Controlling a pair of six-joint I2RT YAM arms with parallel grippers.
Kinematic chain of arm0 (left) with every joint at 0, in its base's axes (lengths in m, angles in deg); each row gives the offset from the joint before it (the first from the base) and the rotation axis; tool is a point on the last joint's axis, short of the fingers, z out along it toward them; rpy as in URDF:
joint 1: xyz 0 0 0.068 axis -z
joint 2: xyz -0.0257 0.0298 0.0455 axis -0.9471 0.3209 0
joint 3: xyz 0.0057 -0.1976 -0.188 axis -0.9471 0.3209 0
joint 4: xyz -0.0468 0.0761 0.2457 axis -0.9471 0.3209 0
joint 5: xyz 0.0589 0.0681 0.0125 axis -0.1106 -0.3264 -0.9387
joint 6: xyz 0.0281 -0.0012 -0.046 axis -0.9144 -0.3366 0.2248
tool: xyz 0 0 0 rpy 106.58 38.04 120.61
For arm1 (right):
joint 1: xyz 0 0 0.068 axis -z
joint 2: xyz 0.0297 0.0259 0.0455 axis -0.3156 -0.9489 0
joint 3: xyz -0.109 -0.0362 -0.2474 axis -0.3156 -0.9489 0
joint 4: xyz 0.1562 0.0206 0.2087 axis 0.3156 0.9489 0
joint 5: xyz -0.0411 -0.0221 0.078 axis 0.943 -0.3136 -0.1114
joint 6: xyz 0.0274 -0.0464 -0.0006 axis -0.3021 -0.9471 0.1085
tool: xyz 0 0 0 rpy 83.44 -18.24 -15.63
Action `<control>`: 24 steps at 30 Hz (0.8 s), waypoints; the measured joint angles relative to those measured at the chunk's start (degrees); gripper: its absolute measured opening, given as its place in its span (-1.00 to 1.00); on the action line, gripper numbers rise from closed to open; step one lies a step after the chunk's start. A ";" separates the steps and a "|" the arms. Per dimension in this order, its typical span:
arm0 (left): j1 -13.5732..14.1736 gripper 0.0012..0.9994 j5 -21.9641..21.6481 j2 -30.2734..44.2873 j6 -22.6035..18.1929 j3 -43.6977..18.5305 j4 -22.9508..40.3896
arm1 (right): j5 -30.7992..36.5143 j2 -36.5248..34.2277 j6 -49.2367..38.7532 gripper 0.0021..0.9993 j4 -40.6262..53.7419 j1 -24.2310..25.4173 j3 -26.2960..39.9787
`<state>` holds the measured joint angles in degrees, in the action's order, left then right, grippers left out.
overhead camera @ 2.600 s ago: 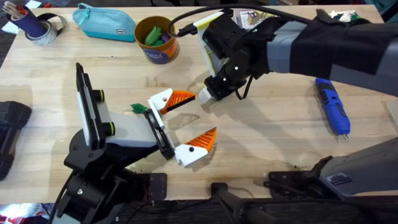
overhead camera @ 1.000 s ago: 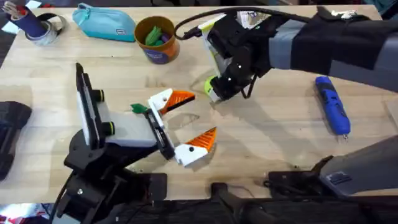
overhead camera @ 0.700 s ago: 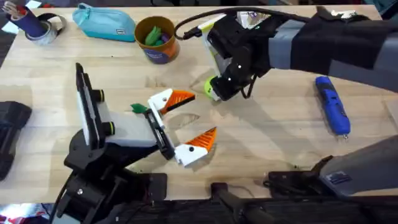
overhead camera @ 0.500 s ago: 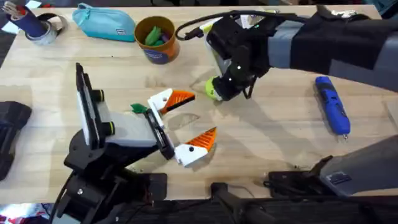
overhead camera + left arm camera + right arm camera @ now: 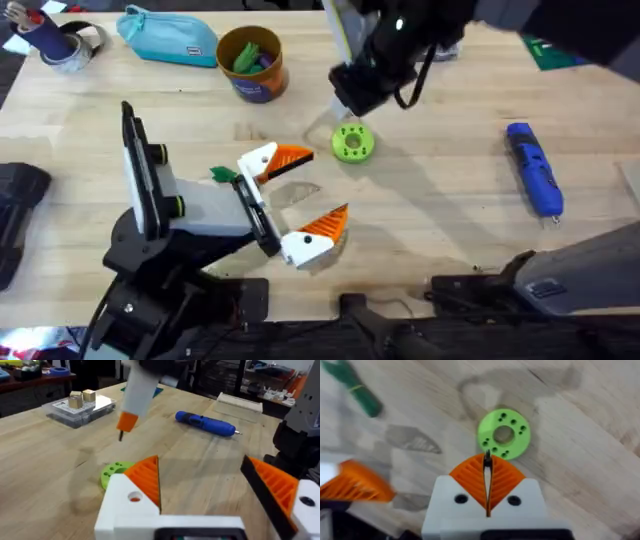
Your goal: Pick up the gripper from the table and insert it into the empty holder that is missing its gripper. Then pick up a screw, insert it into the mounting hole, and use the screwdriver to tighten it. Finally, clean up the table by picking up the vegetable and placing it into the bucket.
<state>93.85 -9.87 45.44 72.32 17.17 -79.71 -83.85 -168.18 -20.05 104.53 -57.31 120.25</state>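
– Overhead, where do we put the small dark metal screw?

– We cannot make it out from above. In the right wrist view the small dark metal screw (image 5: 487, 456) stands pinched between the orange ribbed pads, just above the round bright-green plastic disc with small holes (image 5: 503, 435). The left wrist view shows the screw (image 5: 120, 436) hanging from that fingertip, clear of the table.

– So what changed?

– Half a second ago the right gripper (image 5: 355, 90) sat low over the disc (image 5: 352, 142) and hid most of it. Now it has lifted away and the disc lies bare on the wood. We judge the screw pick done. The right gripper (image 5: 487, 467) is clamped on the screw.

– And the mounting hole?

– We cannot see it. The white boxy holder on its black stand (image 5: 200, 210) sits at the near left and carries both white fingers, and we take the insertion as not yet done. Those fingers are the left gripper (image 5: 300, 195), spread wide with nothing between them.

– The rest?

– The slim blue pen-shaped screwdriver (image 5: 533, 170) lies untouched, well apart to the right. The small green vegetable (image 5: 222, 173) lies just beside the holder. The short olive-yellow bucket (image 5: 250, 62) stands at the far side.

– Any writing?

– Its purple label band and the dark patch on the teal zip pouch (image 5: 168, 35) show marks, none of which we can read.
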 joint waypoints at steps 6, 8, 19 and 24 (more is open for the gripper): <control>0.00 0.98 0.02 0.00 0.00 0.00 0.00 | -5.69 0.26 -1.62 -0.99 2.24 -3.98 7.12; 0.00 0.98 0.02 0.00 0.02 0.00 0.00 | -7.65 0.26 -1.99 -0.99 2.80 -5.73 8.78; 0.00 0.98 0.02 0.00 0.00 0.00 0.00 | -17.30 0.27 -4.56 -0.99 4.88 -10.92 9.89; 0.00 0.98 0.00 0.00 0.01 0.00 0.00 | -18.43 0.28 -4.81 -0.99 3.82 -11.75 9.89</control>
<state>93.85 -9.87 45.44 72.33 17.17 -79.71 -102.27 -167.90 -24.86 108.35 -69.06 130.14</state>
